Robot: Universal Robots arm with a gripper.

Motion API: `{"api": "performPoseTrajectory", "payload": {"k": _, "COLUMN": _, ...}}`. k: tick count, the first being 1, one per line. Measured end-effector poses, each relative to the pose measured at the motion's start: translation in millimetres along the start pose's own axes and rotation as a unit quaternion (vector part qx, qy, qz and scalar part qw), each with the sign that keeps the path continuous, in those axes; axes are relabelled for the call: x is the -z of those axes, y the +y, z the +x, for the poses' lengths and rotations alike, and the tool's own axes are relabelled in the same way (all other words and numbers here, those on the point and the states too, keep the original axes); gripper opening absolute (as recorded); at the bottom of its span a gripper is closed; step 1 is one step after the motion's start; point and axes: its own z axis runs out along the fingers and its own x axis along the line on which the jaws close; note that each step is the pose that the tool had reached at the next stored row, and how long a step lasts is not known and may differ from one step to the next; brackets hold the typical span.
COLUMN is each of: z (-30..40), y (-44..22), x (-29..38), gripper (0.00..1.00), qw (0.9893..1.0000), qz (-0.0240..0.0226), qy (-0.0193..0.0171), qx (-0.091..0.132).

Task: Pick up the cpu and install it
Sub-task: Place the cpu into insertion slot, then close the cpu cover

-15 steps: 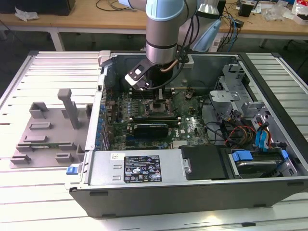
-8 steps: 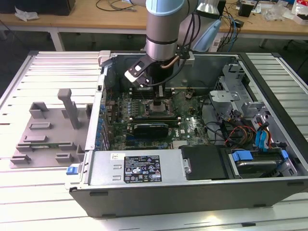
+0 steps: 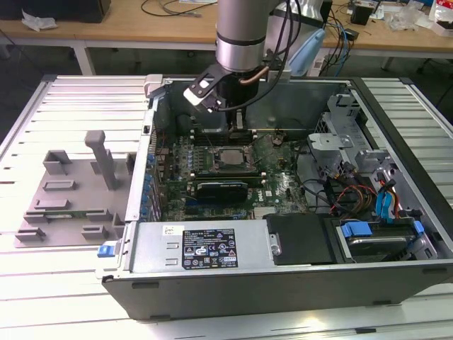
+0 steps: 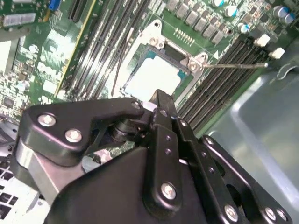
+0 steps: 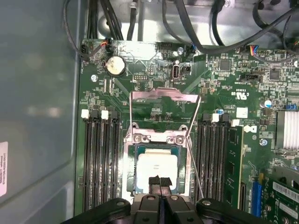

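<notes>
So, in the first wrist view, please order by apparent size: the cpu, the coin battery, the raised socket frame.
Largest: raised socket frame.
Then: cpu, partly covered by the pincer.
Smallest: coin battery.

We've got the cpu (image 5: pixel 156 169) topped in smooth pale metal, the tool (image 5: pixel 159 181) matt black, the case (image 5: pixel 37 116) dull grey metal.

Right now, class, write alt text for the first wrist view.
The cpu lies in its socket, with the shut gripper over one edge. The socket's metal frame is swung open; memory slots flank it.
</notes>
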Motion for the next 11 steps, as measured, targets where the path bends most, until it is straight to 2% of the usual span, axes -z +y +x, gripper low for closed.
{"api": "performPoseTrajectory", "payload": {"k": 11, "z": 0.0, "y": 0.8, "x": 0.8, "gripper": 0.11, "qw": 1.0, "qz": 0.0, "qy": 0.0, "qx": 0.0}}
